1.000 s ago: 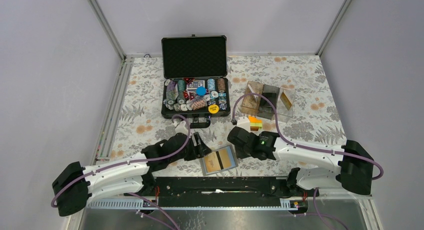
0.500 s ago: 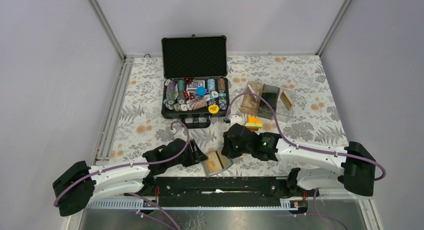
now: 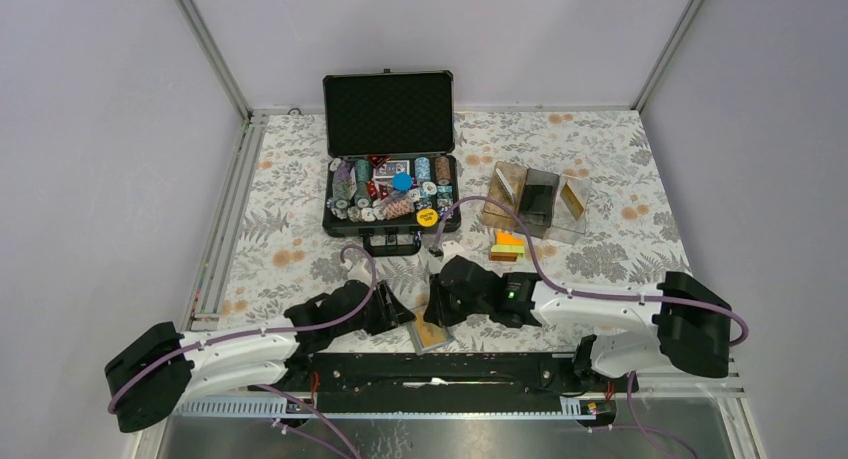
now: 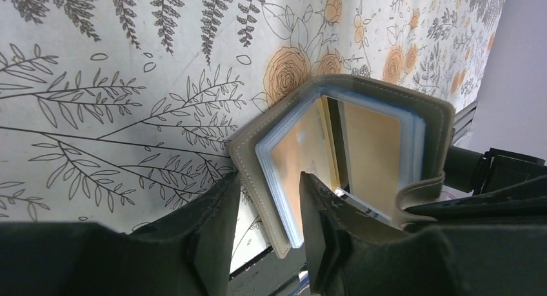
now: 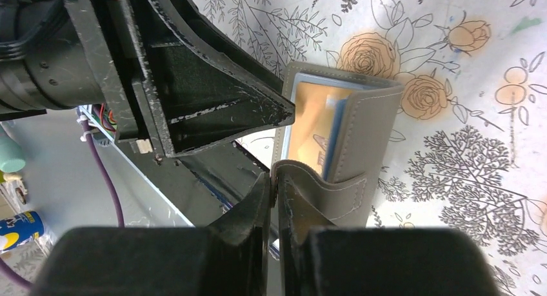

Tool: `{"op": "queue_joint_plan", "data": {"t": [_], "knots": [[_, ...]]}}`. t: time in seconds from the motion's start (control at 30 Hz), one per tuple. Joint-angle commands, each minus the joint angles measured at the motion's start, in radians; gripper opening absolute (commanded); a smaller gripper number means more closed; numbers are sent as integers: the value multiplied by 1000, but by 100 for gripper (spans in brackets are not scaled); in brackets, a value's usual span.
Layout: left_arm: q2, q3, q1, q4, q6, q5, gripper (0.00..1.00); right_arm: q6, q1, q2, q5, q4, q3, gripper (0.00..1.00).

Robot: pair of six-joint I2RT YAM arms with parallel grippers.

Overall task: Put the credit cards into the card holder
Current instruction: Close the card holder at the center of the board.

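Card holder (image 3: 429, 333): It sits at the near edge of the table (image 3: 290, 234), right between my two grippers. It is half folded, like a book that is nearly shut.

Right gripper (image 5: 274, 175): It is pinched tight on one grey outer flap of the card holder. I hold it there so the flap stands up and does not flop down flat.

Left gripper (image 4: 269, 180): It is about half wide. Its fingers sit on both sides of the other flap. A bit of the table shows between one finger and the grey cover, so I judge it is not squeezing.

Inside the card holder: I see clear pockets with something gold-orange behind them. I think it is a card, but I cannot be sure.

Sticky notes (image 3: 508, 245): A small orange, yellow and green stack lies flat on the table. It is just in front of the clear box (image 3: 537, 199) and well apart from the card holder.

Chip case (image 3: 390, 194): It stands open at the back, out of my way.

How far along: I judge the cards are already put in.

Next: I think the right gripper must fold the card holder shut.

Watch out: Flat thin cards are hard to lift, and the card holder may flop.
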Motion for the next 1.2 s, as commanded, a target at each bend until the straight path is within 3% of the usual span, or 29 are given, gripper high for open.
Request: {"op": "queue_joint_plan", "data": {"t": [0.0,0.3,0.47,0.67,0.87,0.97,1.03,1.17], "knots": [[-29,-8,6,17,-5,-21,41,31,23,53,-9,71,-16,0],[-212,58,76,-292,53,-84,44,37,52,152,-12,152,10,0],[-306,66,135,-380,78,-67,47,34,62,218,-40,181,36,1],[-319,75,157,-386,95,-35,49,19,78,264,-68,199,64,21],[-279,91,170,-349,120,1,55,-23,85,200,-101,162,101,46],[-264,102,174,-320,137,11,61,-55,85,142,-126,138,112,63],[-251,117,174,-309,167,17,71,-81,84,94,-104,109,112,74],[-229,152,175,-320,201,7,81,-145,79,-21,-28,-2,114,83]]}}
